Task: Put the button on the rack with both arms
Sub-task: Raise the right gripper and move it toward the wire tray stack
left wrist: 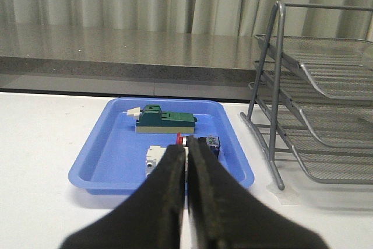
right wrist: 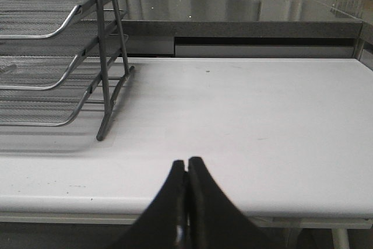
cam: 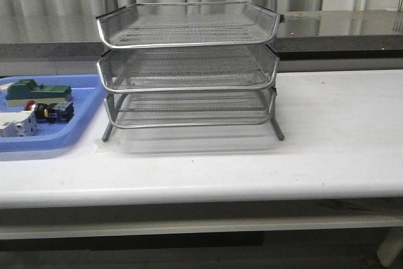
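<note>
The button (cam: 51, 111), with red head, silver collar and dark body, lies on its side in the blue tray (cam: 82, 131) at the table's left. In the left wrist view the button (left wrist: 204, 143) shows just beyond my fingertips, partly hidden by them. My left gripper (left wrist: 186, 150) is shut and empty, short of the tray's near rim. The silver three-tier wire rack (cam: 189, 67) stands mid-table with all tiers bare; it also shows in the left wrist view (left wrist: 315, 103) and the right wrist view (right wrist: 52, 56). My right gripper (right wrist: 187, 164) is shut and empty over the table's front edge. Neither arm shows in the front view.
A green block (cam: 38, 91) and a white block (cam: 17, 124) lie in the blue tray beside the button; they also show in the left wrist view, green (left wrist: 166, 120) and white (left wrist: 154, 158). A grey counter (cam: 340, 26) runs behind the white table (cam: 340, 130).
</note>
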